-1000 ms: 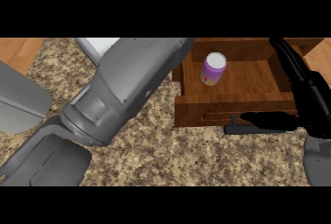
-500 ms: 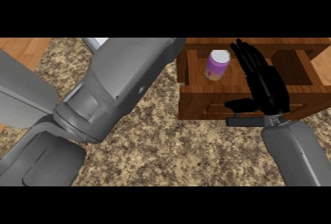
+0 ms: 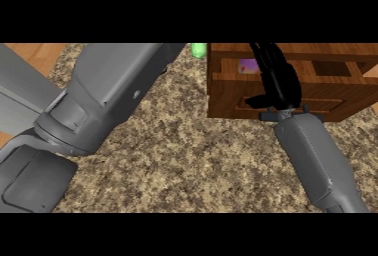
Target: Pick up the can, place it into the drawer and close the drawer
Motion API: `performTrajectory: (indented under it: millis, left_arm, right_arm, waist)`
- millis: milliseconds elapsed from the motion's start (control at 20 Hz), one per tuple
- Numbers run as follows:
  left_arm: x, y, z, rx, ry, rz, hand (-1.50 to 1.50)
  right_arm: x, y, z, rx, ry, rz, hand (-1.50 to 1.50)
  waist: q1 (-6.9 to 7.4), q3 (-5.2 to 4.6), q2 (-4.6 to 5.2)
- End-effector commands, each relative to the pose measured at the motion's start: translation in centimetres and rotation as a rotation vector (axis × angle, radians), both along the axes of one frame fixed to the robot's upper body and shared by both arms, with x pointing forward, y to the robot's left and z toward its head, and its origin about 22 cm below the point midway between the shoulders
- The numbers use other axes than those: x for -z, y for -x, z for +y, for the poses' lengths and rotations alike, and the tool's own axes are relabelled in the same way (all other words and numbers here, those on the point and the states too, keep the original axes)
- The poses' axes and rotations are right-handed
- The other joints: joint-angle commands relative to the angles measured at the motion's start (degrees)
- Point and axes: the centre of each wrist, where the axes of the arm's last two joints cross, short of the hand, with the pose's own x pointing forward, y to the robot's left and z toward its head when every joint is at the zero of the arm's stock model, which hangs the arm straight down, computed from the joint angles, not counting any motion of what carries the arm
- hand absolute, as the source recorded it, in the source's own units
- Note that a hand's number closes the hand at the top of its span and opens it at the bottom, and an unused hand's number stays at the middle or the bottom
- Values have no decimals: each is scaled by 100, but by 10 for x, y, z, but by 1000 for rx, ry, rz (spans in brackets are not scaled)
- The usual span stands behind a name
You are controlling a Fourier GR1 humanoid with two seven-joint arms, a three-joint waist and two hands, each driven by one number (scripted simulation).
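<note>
The counter (image 3: 184,150) lay speckled below; the drawer (image 3: 295,95) stood under the right hand (image 3: 279,82), whose fingers (image 3: 269,60) lay straight, released, grasping nothing. The can (image 3: 248,66) sat inside, just left of them.

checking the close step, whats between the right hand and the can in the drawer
Nothing separate shows: in the head view the right hand lies over the drawer, directly beside the can.
</note>
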Motion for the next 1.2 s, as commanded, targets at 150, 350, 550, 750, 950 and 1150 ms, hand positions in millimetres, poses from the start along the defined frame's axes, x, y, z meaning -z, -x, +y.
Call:
performTrajectory:
  millis: [150, 350, 550, 750, 950, 1150]
  left_arm:
    - [4, -2, 18, 9, -15, 10, -150]
    - [8, -3, 33, -4, -2, 15, -150]
    - [-7, 2, 39, 4, -19, 28, -150]
    - [-1, 4, 49, 23, -11, 23, -150]
    - [-1, 0, 85, 15, -12, 30, -150]
    - [15, 8, 73, 35, -9, 35, -150]
  right_arm:
    - [16, -25, 17, 87, 2, -94, -150]
    - [-22, -52, 3, 111, 19, -129, -150]
    - [-42, -64, -11, 135, 39, -142, -150]
    - [-62, -74, 12, 139, 31, -175, -150]
    - [-58, -74, 32, 118, 15, -171, -150]
    - [-68, -78, 24, 102, -52, -193, -150]
  waist:
    - [151, 12, 30]
    - [238, 11, 34]
    - [316, 12, 10]
    - [402, 9, 50]
    - [447, 7, 66]
    - [483, 16, 77]
